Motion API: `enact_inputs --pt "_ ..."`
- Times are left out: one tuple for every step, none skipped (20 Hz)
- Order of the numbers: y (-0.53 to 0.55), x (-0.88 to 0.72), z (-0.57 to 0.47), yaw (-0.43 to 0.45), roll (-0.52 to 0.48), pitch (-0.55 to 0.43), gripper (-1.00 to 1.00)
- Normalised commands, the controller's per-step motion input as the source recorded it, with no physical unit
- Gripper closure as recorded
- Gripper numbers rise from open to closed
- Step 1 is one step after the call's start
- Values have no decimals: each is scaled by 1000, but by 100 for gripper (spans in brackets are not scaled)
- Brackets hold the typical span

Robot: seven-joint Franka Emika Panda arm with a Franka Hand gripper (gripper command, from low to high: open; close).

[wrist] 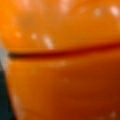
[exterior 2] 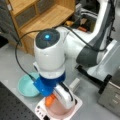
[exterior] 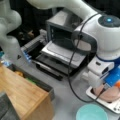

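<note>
arm [exterior 2: 75, 47]: glossy white shells, dark grey joint bands | wrist cap [exterior 2: 46, 37]: grey, glowing blue light | cable [exterior: 72, 65]: thin, black | gripper mount [exterior 2: 47, 86]: blue | gripper [exterior 2: 65, 98]: white with black trim

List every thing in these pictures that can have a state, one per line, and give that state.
Pincer: above the pink bowl, closed on the orange thing.
Orange thing: held over the pink bowl, fills the wrist view.
Pink bowl: upright on the white scale.
White scale: flat on the table.
Teal bowl: upright, nothing in it.
Toaster oven: door dropped open.
Wooden cabinet: standing, top bare.
</note>
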Motion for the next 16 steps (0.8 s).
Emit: enact_inputs --pt "57 -100 -184 118 -340 7 100" --pt "53 -103 -204 118 -336 -1 100" --pt "52 -100 -239 121 -336 -15 100" --pt "54 -88 -283 122 -335 -38 100" --pt "56 -67 -316 131 -335 -70 100" --pt "61 -57 -351 128 -330 -89 100" --pt "67 -43 -347 118 -318 -98 100" --pt "74 -33 -337 107 -313 -106 100" --pt "79 -36 -316 90 -312 -110 100" --pt "78 -46 -283 77 -309 -113 100" --pt "78 -53 -227 66 -301 -115 100" --pt "75 -60 -187 51 -293 -119 100" --pt "72 -66 -154 39 -285 -125 100" --pt "70 -70 -122 30 -279 -128 100" --pt "70 -71 -107 20 -273 -131 100" --pt "73 -70 -103 10 -270 -133 100"
